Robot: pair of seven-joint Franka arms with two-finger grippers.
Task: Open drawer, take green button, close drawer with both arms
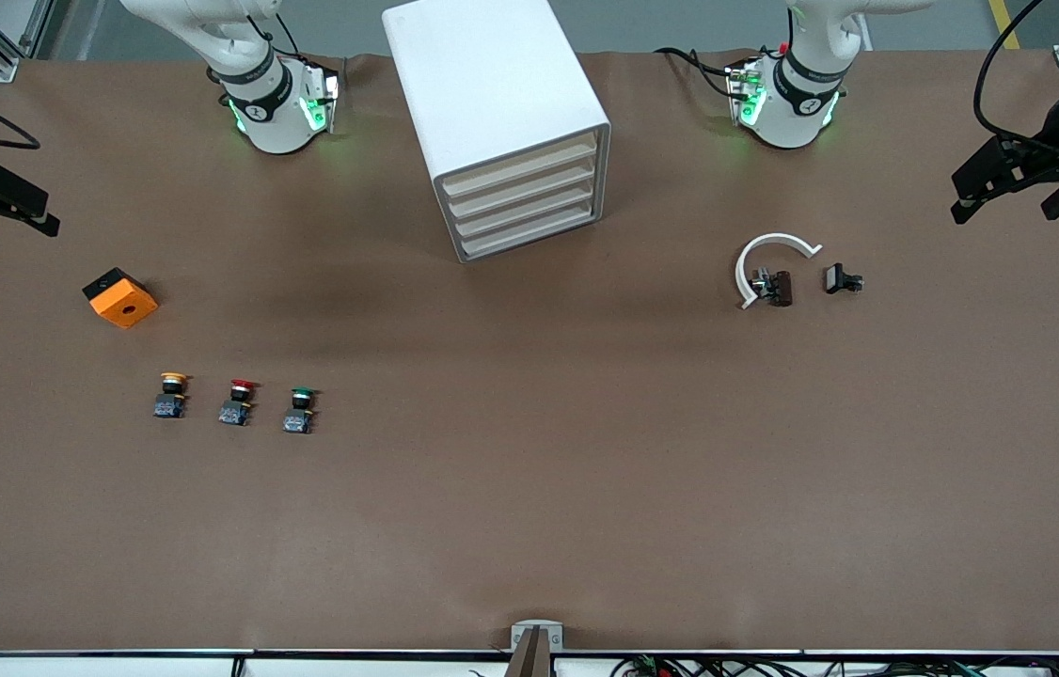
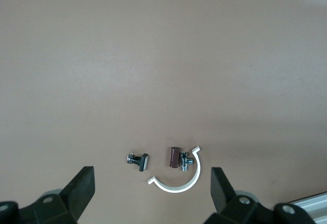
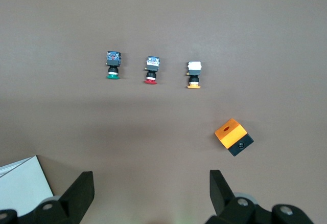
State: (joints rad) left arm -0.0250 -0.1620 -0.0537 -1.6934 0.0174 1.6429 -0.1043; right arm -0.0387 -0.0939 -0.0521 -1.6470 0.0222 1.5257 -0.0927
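Observation:
The white cabinet (image 1: 492,85) stands mid-table between the arm bases, and its corner (image 3: 23,183) shows in the right wrist view. Its four cream-fronted drawers (image 1: 522,196) are all shut and look alike. The green-capped button (image 1: 301,409) (image 3: 113,65) stands on the table nearer the front camera, toward the right arm's end. My right gripper (image 1: 10,228) (image 3: 152,183) hangs open and empty over the table's edge at that end. My left gripper (image 1: 1007,209) (image 2: 152,189) hangs open and empty over the left arm's end.
A red-capped button (image 1: 238,401) and a yellow-capped one (image 1: 171,395) stand in a row beside the green one. An orange box (image 1: 120,297) lies farther from the camera. A white curved clip (image 1: 769,263), a brown part (image 1: 781,287) and a small black part (image 1: 842,279) lie toward the left arm's end.

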